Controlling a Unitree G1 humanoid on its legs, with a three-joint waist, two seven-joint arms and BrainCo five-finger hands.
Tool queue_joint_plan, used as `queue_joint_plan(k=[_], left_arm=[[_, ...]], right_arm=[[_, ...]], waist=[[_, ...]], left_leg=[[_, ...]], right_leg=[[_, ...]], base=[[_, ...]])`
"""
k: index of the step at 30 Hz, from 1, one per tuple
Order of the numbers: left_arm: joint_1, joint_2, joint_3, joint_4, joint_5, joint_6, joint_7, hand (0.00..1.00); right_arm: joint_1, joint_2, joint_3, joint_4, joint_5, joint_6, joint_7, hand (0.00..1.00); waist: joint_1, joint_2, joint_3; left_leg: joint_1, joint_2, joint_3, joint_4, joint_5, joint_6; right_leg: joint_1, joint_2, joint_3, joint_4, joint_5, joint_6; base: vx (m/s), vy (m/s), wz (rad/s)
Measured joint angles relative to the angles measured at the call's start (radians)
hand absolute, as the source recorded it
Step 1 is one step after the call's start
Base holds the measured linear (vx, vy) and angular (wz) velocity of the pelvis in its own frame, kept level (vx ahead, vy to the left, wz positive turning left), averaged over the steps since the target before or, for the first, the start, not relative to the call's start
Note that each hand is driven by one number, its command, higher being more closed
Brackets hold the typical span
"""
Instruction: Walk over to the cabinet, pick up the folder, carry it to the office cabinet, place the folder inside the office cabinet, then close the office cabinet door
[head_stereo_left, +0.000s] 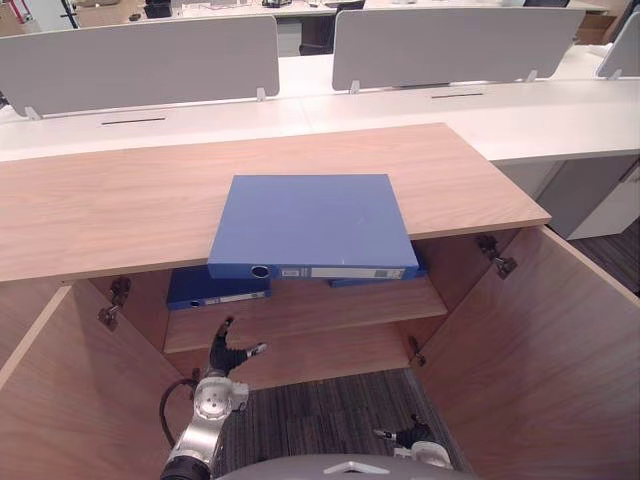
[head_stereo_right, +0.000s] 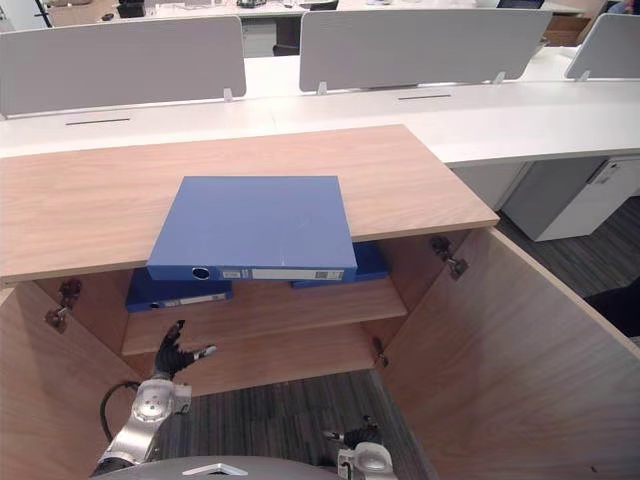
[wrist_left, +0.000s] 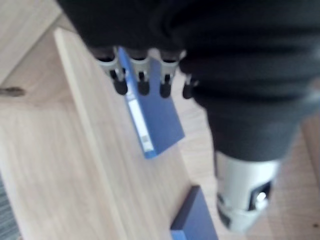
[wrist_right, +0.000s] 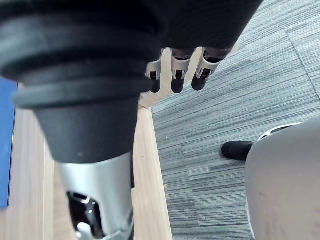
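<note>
Left hand (head_stereo_left: 228, 350) and right hand (head_stereo_left: 408, 436) hang open, empty, by cabinet (head_stereo_left: 100, 200) (two folders (head_stereo_left: 215, 288) inside, blue folder (head_stereo_left: 312, 225) atop).

Cabinet doors (head_stereo_left: 540, 370) wide open, lower shelf (head_stereo_left: 330, 366) bare, folders (head_stereo_left: 215, 290) on upper shelf (head_stereo_left: 320, 306), top folder (head_stereo_left: 312, 225) overhanging the opening

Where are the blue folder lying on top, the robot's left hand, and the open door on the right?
Topmost blue folder (head_stereo_left: 310, 222): left eye view, middle of its flat cover.
Left hand (head_stereo_left: 228, 357): left eye view, on its palm.
Right cabinet door (head_stereo_left: 540, 350): left eye view, bare inner face.
</note>
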Motion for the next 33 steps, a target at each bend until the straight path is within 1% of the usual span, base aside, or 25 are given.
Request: queue_joint_plan(k=[4,7,9,12,15,21,22,25,29,33], left_arm=[[0.002,0.016,0.001,-0.076,0.001,-0.004,0.001,0.00],[0.008,0.036,0.040,-0.143,0.021,-0.009,0.008,0.00],[0.009,0.046,0.091,-0.180,0.036,-0.011,0.037,0.00],[0.018,0.065,0.134,-0.210,0.039,-0.011,0.064,0.00],[0.029,0.065,0.169,-0.239,0.039,-0.011,0.080,0.00],[0.058,0.063,0.192,-0.271,0.038,-0.012,0.091,0.00],[0.066,0.062,0.196,-0.288,0.038,-0.015,0.091,0.00],[0.067,0.052,0.205,-0.303,0.037,-0.015,0.091,0.00],[0.078,0.043,0.205,-0.322,0.034,-0.022,0.091,0.00],[0.102,0.028,0.198,-0.324,0.018,-0.022,0.089,0.00]], right_arm=[[-0.002,0.001,0.013,0.000,-0.001,0.000,0.002,0.00],[-0.003,0.000,0.022,0.000,-0.001,0.000,0.002,0.00],[-0.004,-0.001,0.035,0.000,-0.003,0.000,0.002,0.00],[-0.003,0.001,0.035,0.000,-0.026,0.001,0.002,0.00],[-0.002,0.001,0.047,0.001,-0.038,0.004,0.003,0.00],[-0.001,0.002,0.053,0.007,-0.040,0.005,0.004,0.00],[-0.001,0.002,0.054,0.010,-0.041,0.005,0.004,0.00],[-0.001,0.002,0.056,0.010,-0.060,0.005,0.004,0.00],[-0.001,0.001,0.089,0.009,-0.078,0.005,0.005,0.00],[-0.001,0.005,0.093,0.008,-0.078,0.005,0.005,0.00]], waist=[[0.000,-0.001,-0.003],[0.000,-0.005,-0.008],[0.002,-0.010,-0.012],[0.005,-0.017,-0.016],[0.010,-0.024,-0.021],[0.014,-0.034,-0.026],[0.019,-0.034,-0.026],[0.024,-0.036,-0.027],[0.026,-0.040,-0.028],[0.025,-0.044,-0.025]], left_leg=[[0.011,0.000,-0.001,0.000,0.000,0.000],[0.017,0.001,-0.001,0.000,-0.002,0.000],[0.017,0.001,-0.003,0.000,-0.002,0.000],[0.017,0.001,-0.005,0.000,-0.002,0.000],[0.019,0.000,-0.013,0.000,-0.002,0.001],[0.040,0.000,-0.028,0.000,-0.002,0.001],[0.040,0.000,-0.032,0.000,-0.002,0.001],[0.041,0.000,-0.040,0.000,-0.002,0.001],[0.053,0.000,-0.052,0.000,-0.001,0.001],[0.069,0.000,-0.053,0.000,-0.002,0.001]], right_leg=[[0.012,0.000,-0.002,-0.001,-0.002,0.001],[0.019,0.000,-0.004,-0.002,-0.004,0.002],[0.020,0.000,-0.005,-0.002,-0.007,0.006],[0.021,0.000,-0.007,-0.002,-0.008,0.004],[0.025,-0.001,-0.013,0.000,-0.009,0.001],[0.054,-0.001,-0.029,0.002,-0.019,0.001],[0.054,-0.001,-0.033,0.007,-0.023,0.002],[0.056,-0.001,-0.037,0.015,-0.029,0.002],[0.072,-0.002,-0.042,0.020,-0.038,0.002],[0.087,-0.001,-0.042,0.025,-0.041,0.003]], base=[[0.00,0.000,0.00],[0.00,0.000,0.00],[0.00,0.000,0.00],[0.00,0.000,0.00],[0.00,0.004,0.07],[0.00,-0.004,0.08],[-0.02,-0.006,0.07],[-0.01,-0.002,0.09],[0.00,-0.001,0.08],[0.00,0.000,0.01]])
